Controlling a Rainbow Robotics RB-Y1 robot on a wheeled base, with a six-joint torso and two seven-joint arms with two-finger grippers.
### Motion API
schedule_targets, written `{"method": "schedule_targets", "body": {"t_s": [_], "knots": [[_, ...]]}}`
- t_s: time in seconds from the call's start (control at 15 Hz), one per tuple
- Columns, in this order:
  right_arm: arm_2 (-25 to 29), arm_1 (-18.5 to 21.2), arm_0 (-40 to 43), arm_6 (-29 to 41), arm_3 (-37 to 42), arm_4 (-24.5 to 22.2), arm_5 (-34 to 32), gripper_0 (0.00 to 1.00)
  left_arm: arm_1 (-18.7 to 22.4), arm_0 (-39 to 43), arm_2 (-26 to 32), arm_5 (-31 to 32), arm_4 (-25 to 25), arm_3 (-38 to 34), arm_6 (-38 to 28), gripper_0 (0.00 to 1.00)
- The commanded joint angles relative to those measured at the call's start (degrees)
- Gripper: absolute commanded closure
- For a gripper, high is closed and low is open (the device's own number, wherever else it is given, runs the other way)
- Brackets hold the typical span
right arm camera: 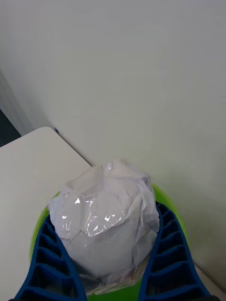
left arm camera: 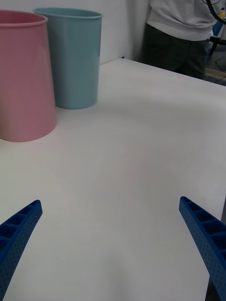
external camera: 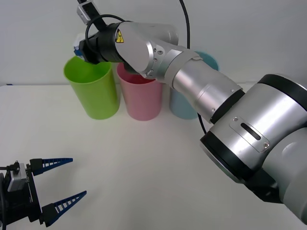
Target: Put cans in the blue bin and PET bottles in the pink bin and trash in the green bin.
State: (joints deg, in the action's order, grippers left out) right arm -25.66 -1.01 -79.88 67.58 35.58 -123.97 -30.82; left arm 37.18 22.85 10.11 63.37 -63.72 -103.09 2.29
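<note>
White tabletop (external camera: 144, 158) carries 3 tall bins in a row along its far edge in the front view: the green bin (external camera: 93, 91) toward the far left, the pink bin (external camera: 141, 98) touching or just beside it in the middle, and the blue bin (external camera: 184, 103) on the other side, mostly hidden behind the right arm (external camera: 201, 91). That arm reaches across all 3 bins, and the right gripper (external camera: 79, 48) hangs above the far rim of the green bin, with a bit of white and blue showing at its tip. The left gripper (external camera: 62, 184) sits low near the tabletop's near left corner, its 2 blue fingers (external camera: 53, 163) spread wide with nothing between them.

In the right wrist view, the right gripper (right arm camera: 110, 263) has its ribbed blue fingers (right arm camera: 172, 258) pressed against both sides of the trash (right arm camera: 106, 221), a crumpled white ball with a glossy, wrinkled surface. The green bin's rim (right arm camera: 176, 207) curves directly beneath the ball, and the tabletop's corner (right arm camera: 33, 164) meets a pale wall beyond.

In the left wrist view, the left gripper (left arm camera: 110, 235) shows its fingers (left arm camera: 19, 230) far apart over bare tabletop (left arm camera: 132, 164). The pink bin (left arm camera: 23, 80) and the blue bin (left arm camera: 75, 56) stand upright side by side ahead of it.
</note>
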Motion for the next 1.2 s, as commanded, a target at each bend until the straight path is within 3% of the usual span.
{"method": "schedule_targets", "body": {"t_s": [0.07, 0.33, 1.2], "knots": [[-3.6, 0.0, -0.1, 1.0, -0.6, 2.6, 0.9, 1.0, 0.0, 0.0, 0.0, 0.0, 0.0, 0.0, 0.0, 0.0], [-9.4, 0.0, -0.1, 5.1, -0.6, 3.0, 3.0, 1.0, 0.0, 0.0, 0.0, 0.0, 0.0, 0.0, 0.0, 0.0], [-9.5, 0.0, -0.1, 4.0, -1.4, 5.8, 3.8, 1.0, 0.0, 0.0, 0.0, 0.0, 0.0, 0.0, 0.0, 0.0]]}}
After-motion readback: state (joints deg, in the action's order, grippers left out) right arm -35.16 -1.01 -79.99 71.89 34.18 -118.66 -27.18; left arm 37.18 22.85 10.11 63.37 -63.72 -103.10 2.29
